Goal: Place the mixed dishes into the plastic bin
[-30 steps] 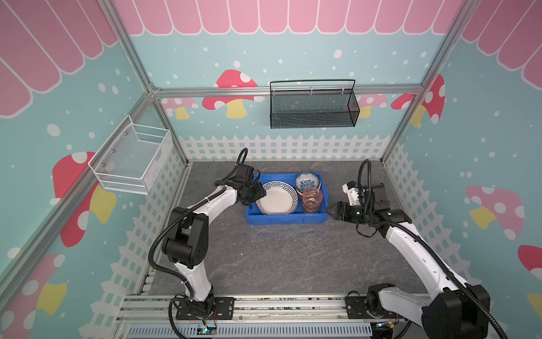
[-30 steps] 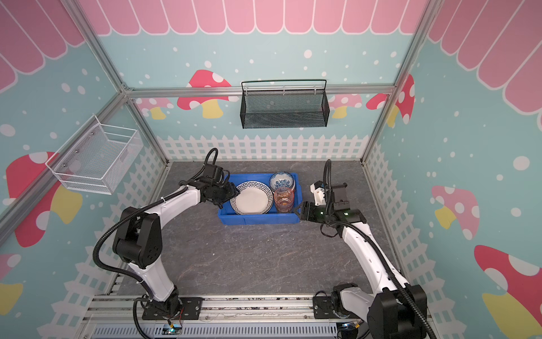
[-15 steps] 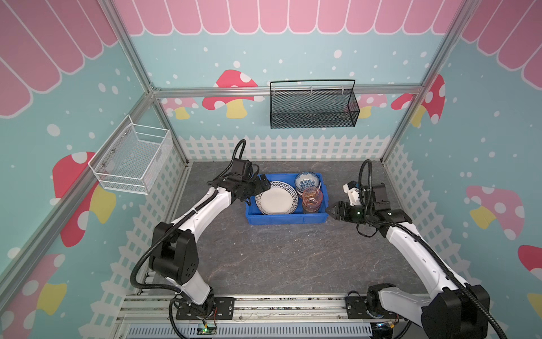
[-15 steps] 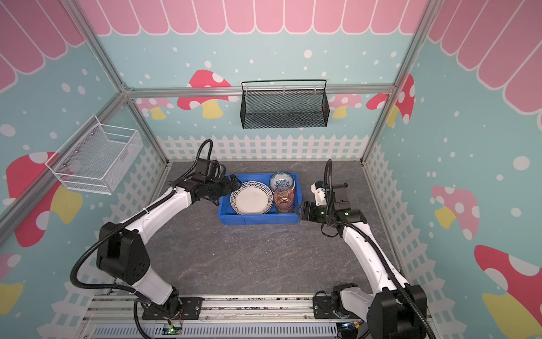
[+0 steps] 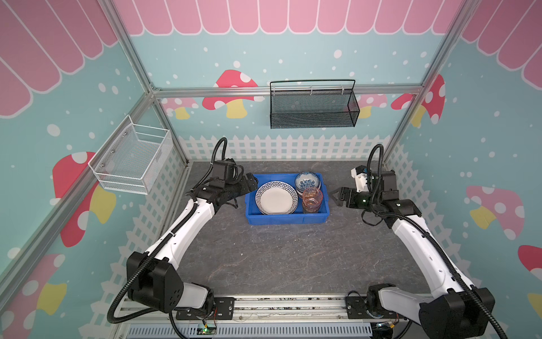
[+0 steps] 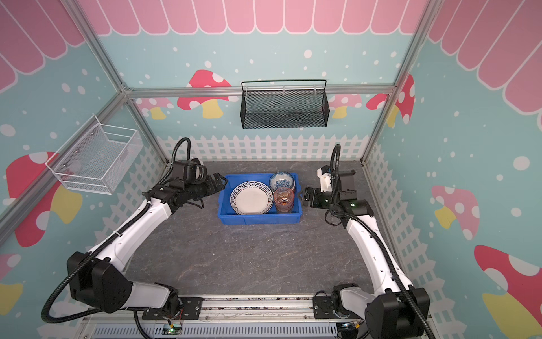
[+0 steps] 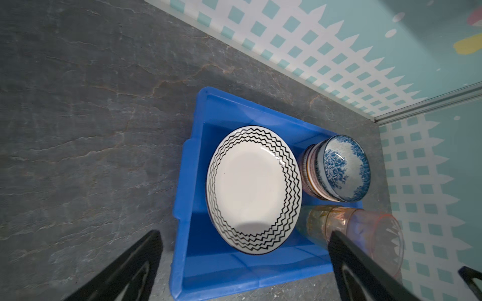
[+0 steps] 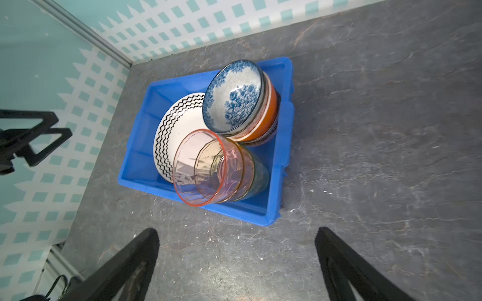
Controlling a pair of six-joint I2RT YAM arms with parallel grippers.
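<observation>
The blue plastic bin (image 5: 286, 219) sits at the back middle of the table. In it lie a white zigzag-rimmed plate (image 5: 275, 197), a stack of patterned bowls (image 5: 307, 180) topped by a blue floral one, and nested pink and amber cups (image 5: 312, 199). My left gripper (image 5: 252, 183) hovers open at the bin's left end, empty; in the left wrist view its fingers (image 7: 146, 250) straddle that end wall (image 7: 182, 234). My right gripper (image 5: 335, 197) stands open and empty just right of the bin, over bare table (image 8: 236, 232).
A black mesh basket (image 5: 312, 105) hangs on the back wall. On the left wall hangs a white wire basket (image 5: 132, 160). White picket-fence walls close in the grey stone tabletop (image 5: 278, 258); the arm bases stand along the front rail.
Both grippers have opened wider. The left arm's elbow has swung outward and lower while its gripper stays at the bin's left end. The right gripper has risen a little and shifted slightly.
</observation>
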